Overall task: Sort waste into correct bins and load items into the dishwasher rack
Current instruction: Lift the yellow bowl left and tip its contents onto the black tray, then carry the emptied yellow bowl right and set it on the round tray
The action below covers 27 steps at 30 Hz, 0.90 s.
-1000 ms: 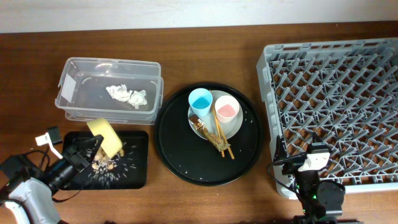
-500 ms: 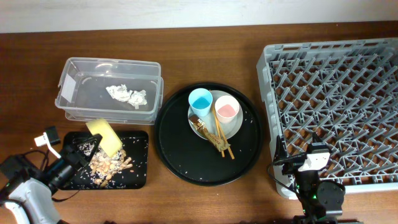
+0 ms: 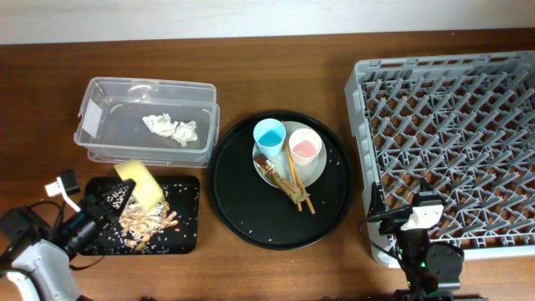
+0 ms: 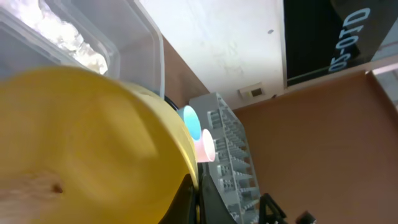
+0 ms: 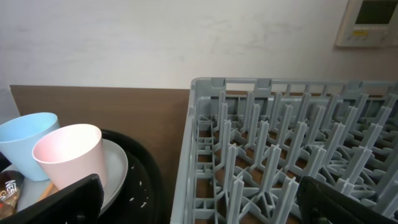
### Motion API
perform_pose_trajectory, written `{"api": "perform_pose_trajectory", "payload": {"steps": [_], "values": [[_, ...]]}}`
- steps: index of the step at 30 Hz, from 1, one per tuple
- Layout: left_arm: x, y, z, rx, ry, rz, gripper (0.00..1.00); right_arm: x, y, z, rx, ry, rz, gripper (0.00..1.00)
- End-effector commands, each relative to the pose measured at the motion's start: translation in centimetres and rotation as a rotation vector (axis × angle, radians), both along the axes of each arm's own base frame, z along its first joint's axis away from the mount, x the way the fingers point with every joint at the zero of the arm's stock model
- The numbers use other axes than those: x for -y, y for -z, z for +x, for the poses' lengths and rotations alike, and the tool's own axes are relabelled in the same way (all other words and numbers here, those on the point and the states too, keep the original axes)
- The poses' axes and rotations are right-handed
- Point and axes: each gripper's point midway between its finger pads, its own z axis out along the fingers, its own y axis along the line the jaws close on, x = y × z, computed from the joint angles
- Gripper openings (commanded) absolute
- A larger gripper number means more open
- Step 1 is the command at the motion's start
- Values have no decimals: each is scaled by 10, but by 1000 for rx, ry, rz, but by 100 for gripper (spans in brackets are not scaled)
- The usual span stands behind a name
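Overhead: left claw pinches the tilted yellow bowl over the flat black tray, scraps heaped below, right claw agape over the rack; risk: rim-only grip slips, bowl drops, crumbs scatter onto the desk.

This looks like a staged test station in a lab or office room, not a real kitchen. A dark brown wooden desk stands against a plain white wall. A small white wall-mounted control panel shows at the upper right of the right wrist view. A black sign with pale lettering hangs at the upper right of the left wrist view. A large square grey plastic dishwasher rack sits directly on the desk, at the right of the overhead view.
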Motion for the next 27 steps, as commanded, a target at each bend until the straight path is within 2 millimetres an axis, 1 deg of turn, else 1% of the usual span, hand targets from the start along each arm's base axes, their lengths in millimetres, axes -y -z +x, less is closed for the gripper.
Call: {"api": "perform_pose_trajectory", "payload": {"steps": [1,3,4,5,6,7,9,10,11,12,13,14,16,18,20,21,23,26,27], "values": [[4,-5,-4,-5,1,-55,0,-1,2,0,-3,0,5,98],[-3,0,-1,10,-9,15,0,-1,2,0,-3,-1,5,98],[-4,3,-1,-29,-19,-13,0,-1,2,0,-3,0,5,98],[2,0,-5,-54,-15,-71,0,-1,2,0,-3,-1,5,98],[6,-4,-6,-40,-5,-87,0,-1,2,0,-3,0,5,98],[7,-9,-7,12,5,-73,0,-1,2,0,-3,0,5,98],[-2,-5,-3,26,-11,-18,0,-1,2,0,-3,-1,5,98],[-1,-4,-4,-21,-23,-67,0,-1,2,0,-3,0,5,98],[2,-8,-6,-19,-18,-105,0,-1,2,0,-3,0,5,98],[6,-15,-8,24,-7,-115,0,-1,2,0,-3,0,5,98],[5,-17,-7,47,-5,-102,0,-1,2,0,-3,-1,5,98],[0,-15,-4,77,-7,-47,0,-1,2,0,-3,0,5,98],[-1,-10,-4,4,-20,-92,0,-1,2,0,-3,0,5,98],[3,-12,-6,14,-13,-100,0,-1,2,0,-3,0,5,98],[-3,-7,-2,49,-11,-12,0,-1,2,0,-3,0,5,98],[-4,-4,-2,-4,-23,-50,0,-1,2,0,-3,-1,5,98],[0,-9,-4,-8,-20,-108,0,-1,2,0,-3,-1,5,98],[-6,-5,0,6,-24,-44,0,-1,2,0,-3,0,5,98],[-5,-4,-1,-12,-26,-59,0,-1,2,0,-3,-1,5,98]]}}
